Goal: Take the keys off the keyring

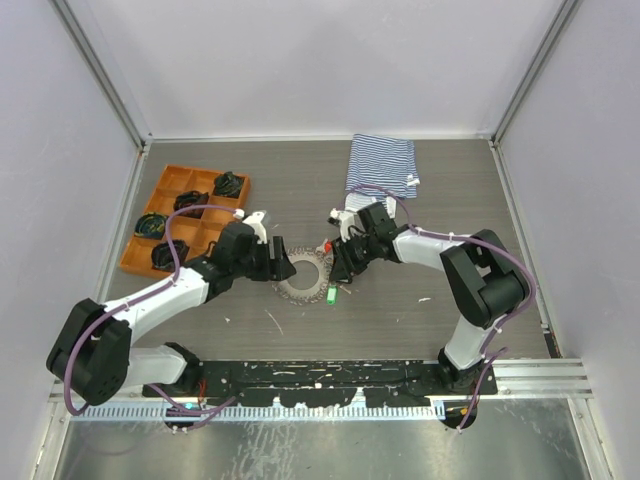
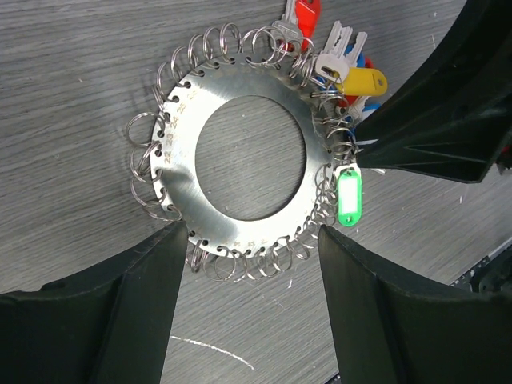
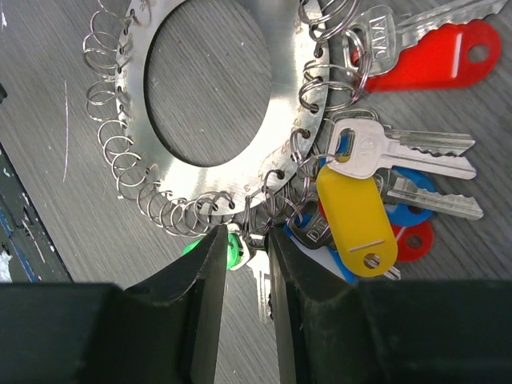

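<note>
Left gripper fingers wide, above keyring. Right gripper fingers narrow at rim beside keys; whether clamped, cannot tell.

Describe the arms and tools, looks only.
The left arm and right arm have white links between bulky black joints. Purple cables loop alongside them. The left tool and right tool have matte black, wedge-shaped fingers. No markings are readable.
</note>
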